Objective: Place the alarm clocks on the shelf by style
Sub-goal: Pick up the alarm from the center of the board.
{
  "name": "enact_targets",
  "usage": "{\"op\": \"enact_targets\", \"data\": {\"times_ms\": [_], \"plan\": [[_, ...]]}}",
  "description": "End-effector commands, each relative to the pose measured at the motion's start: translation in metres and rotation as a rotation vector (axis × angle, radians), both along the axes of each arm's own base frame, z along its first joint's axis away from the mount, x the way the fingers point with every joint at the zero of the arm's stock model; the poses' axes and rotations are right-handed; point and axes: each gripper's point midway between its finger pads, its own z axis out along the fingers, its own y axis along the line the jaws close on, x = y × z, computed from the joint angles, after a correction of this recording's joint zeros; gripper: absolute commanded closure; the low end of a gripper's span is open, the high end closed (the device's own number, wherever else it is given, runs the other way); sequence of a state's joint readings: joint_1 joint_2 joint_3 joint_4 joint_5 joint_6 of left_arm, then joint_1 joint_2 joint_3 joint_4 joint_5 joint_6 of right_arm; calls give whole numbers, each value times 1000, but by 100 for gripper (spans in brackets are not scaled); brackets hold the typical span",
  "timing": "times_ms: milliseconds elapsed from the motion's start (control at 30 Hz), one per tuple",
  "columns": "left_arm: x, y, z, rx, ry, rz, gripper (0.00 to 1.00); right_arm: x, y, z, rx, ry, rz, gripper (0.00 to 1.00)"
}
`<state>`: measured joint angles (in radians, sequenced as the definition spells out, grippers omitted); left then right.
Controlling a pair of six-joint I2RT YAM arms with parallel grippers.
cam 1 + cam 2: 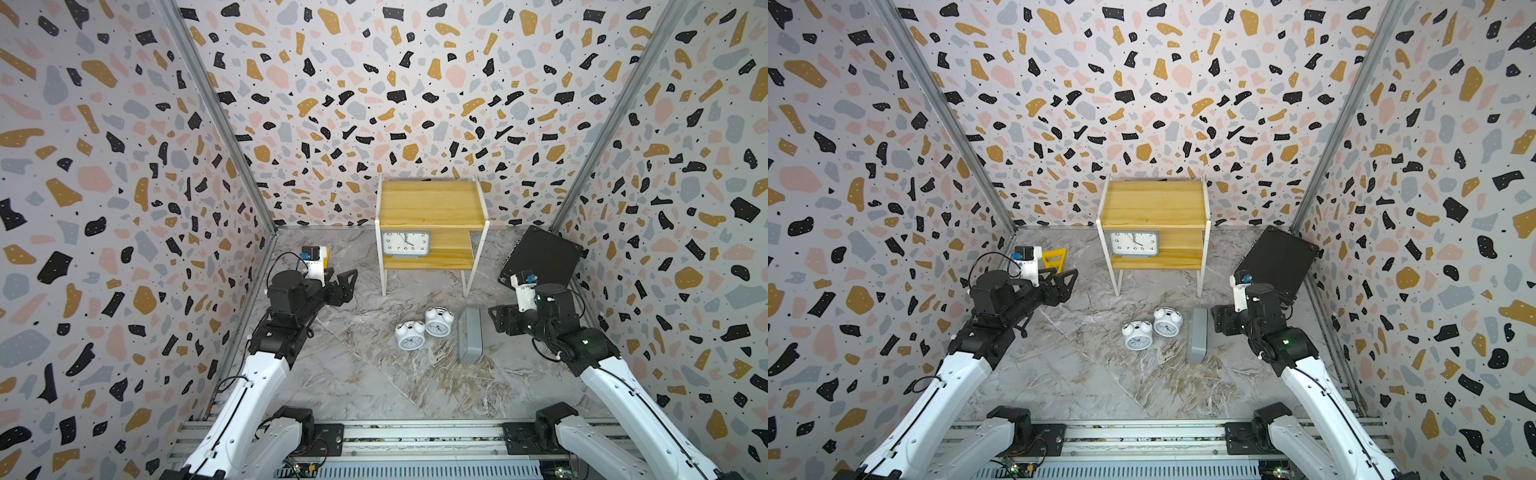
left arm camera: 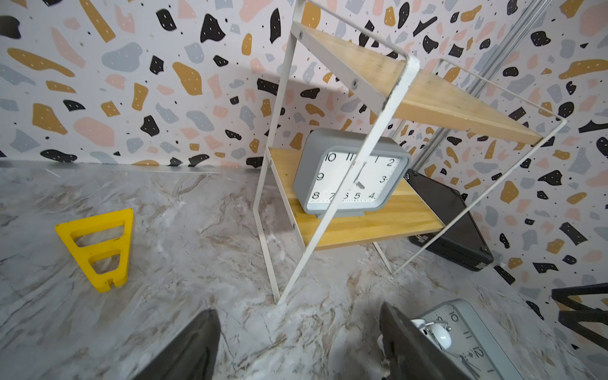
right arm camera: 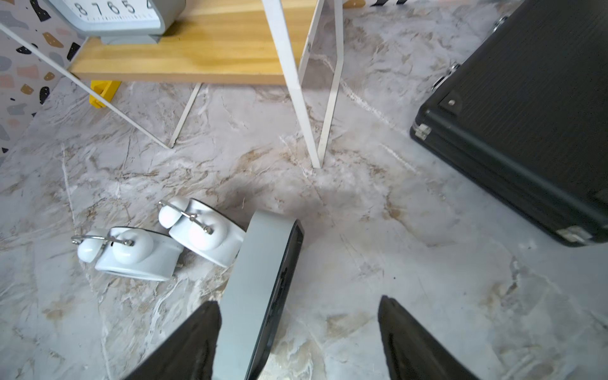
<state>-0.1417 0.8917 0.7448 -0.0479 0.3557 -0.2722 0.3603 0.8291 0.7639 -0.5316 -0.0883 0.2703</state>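
One grey rectangular clock (image 1: 406, 243) stands on the shelf's (image 1: 432, 203) lower board at the desk's (image 1: 374, 382) far edge. The second grey clock (image 1: 470, 334) and two twin-bell clocks (image 1: 410, 335) (image 1: 439, 321) wait mid-desk; left pincer (image 2: 297, 311) and right pincer (image 3: 297, 302) gape empty.

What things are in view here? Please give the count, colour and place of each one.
shelf: 1, yellowish boards and white frame, middle of the back
grey clock: 1, grey with a white dial, upright on the shelf, lower level
second grey clock: 1, grey, on edge on the table, in front of the shelf
white clocks: 2, white, standing upright beside the second grey clock
case: 1, black, back right corner
yellow piece: 1, yellow, triangular, back left on the table
table: 1, grey marble pattern
left gripper: 1, black, open and empty, left of the shelf
right gripper: 1, black, open, at the second grey clock
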Motion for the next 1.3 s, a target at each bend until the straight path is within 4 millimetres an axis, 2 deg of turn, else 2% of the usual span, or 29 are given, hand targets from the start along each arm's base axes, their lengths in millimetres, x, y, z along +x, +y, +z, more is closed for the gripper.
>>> {"op": "enact_targets", "data": {"times_ms": [0, 167, 300, 533, 867, 1033, 1267], "plan": [[-15, -10, -8, -14, 44, -63, 20, -16, 0, -16, -4, 53, -17, 18], [-15, -12, -6, -14, 43, -82, 20, -23, 12, -41, 24, 112, 8, 18], [-13, -15, -8, -16, 50, -97, 20, -21, 23, -52, 30, 131, 23, 18], [-11, -17, -12, -13, 60, -106, 20, -13, 38, -55, 10, 123, 51, 16], [-10, -18, -15, -12, 70, -113, 20, -3, 47, -69, -48, 147, 43, 17], [-9, -18, -18, -11, 78, -117, 20, -2, 49, -74, -77, 154, 47, 22], [-10, -19, -19, -10, 82, -120, 20, -2, 52, -73, -79, 153, 53, 22]]}}
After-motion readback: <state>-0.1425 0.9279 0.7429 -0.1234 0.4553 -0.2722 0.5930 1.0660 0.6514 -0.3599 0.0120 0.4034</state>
